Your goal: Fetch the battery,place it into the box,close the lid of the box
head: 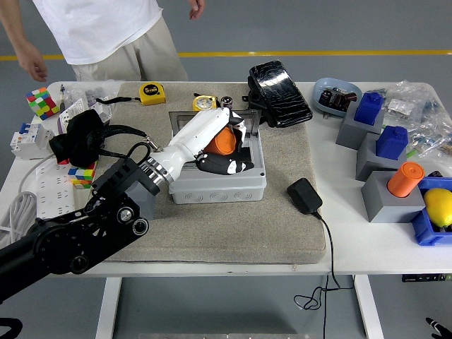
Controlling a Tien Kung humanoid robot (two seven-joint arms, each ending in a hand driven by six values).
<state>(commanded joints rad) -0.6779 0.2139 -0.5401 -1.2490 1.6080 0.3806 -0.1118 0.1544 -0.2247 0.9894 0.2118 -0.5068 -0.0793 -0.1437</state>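
Matt grey plastic box (219, 186), rough mat (282, 219)

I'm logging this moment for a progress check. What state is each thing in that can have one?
box: lid up, open.
orange battery: held over the box's opening, not yet let go.
left hand: shut on the orange battery.
second orange cylinder: upright in its grey holder at the right.

left hand (224, 145) gripping orange battery (223, 140), over open box (217, 182)

"5m" on the yellow tape measure (152, 92); no other legible print.
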